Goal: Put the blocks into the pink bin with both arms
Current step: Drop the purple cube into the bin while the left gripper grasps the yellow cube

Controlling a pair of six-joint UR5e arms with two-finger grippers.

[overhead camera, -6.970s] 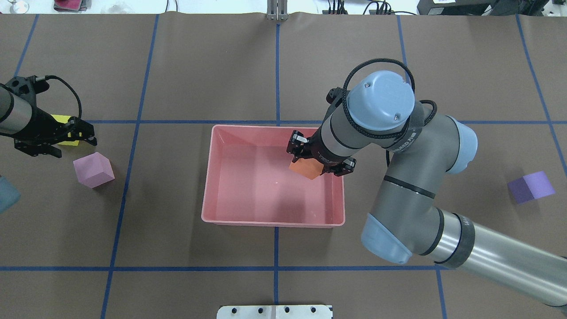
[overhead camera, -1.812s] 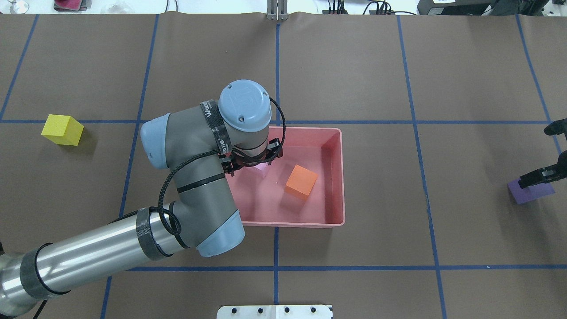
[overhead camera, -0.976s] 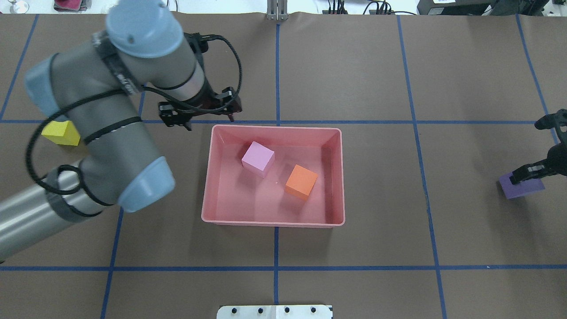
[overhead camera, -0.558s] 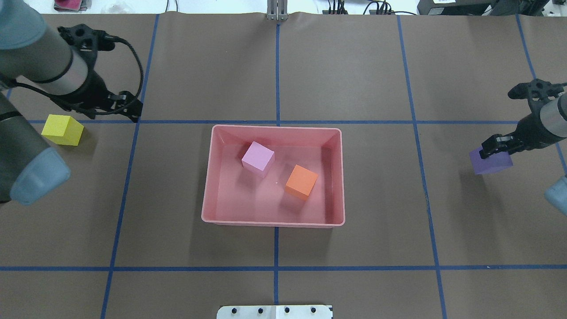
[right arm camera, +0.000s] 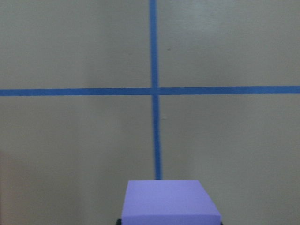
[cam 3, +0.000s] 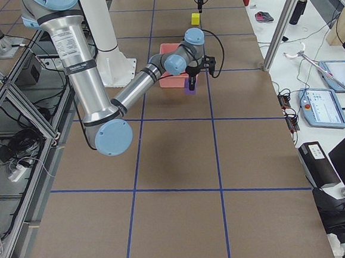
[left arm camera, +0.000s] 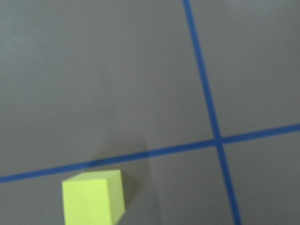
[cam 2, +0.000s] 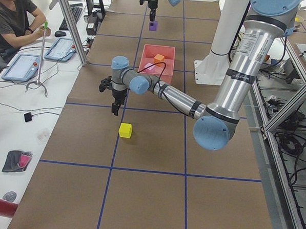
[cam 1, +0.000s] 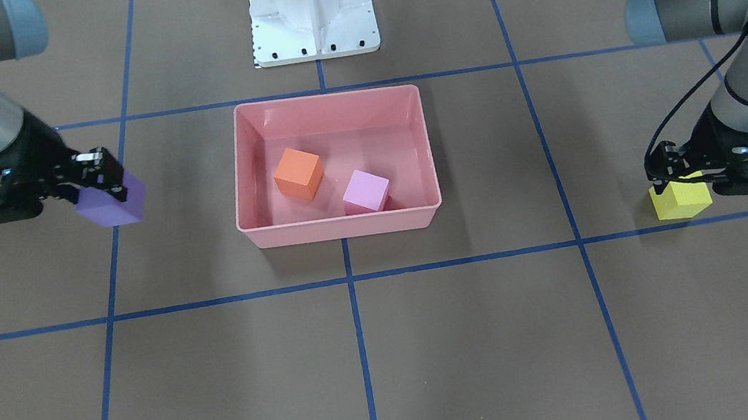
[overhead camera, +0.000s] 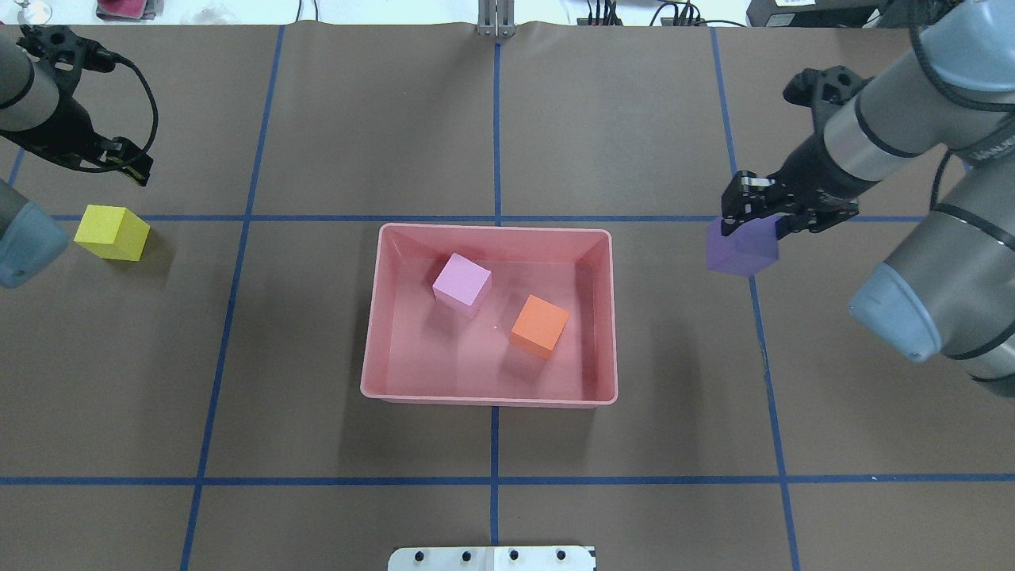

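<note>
The brown worktop (overhead camera: 492, 119) carries the pink bin (overhead camera: 496, 228) at its middle, and two of the four blocks already lie on the bin's floor, apart from each other: the pink-lilac block (overhead camera: 461, 284) and the orange block (overhead camera: 540, 325). The right arm (overhead camera: 912, 135) reaches in toward the bin, and its right hand (overhead camera: 753, 222) is clamped on the purple block (overhead camera: 741, 252). That block hangs below the fingers, off the worktop, beside the bin's right wall but not yet over it. The left arm (overhead camera: 16, 87) is out at the far left. Its left hand (overhead camera: 131, 162) is raised with its fingers seemingly spread and nothing between them, near the yellow block (overhead camera: 112, 232) but not touching it. The yellow block sits alone on the worktop. The blocks look like matte foam, so they are probably very light, slightly yielding and not slippery, and a modest squeeze should hold one without crushing it. The best hold is likely on two opposite flat faces, centred and fairly low. The yellow block lies a little skewed to the blue grid lines, so the wrist would need turning to meet its faces squarely.
</note>
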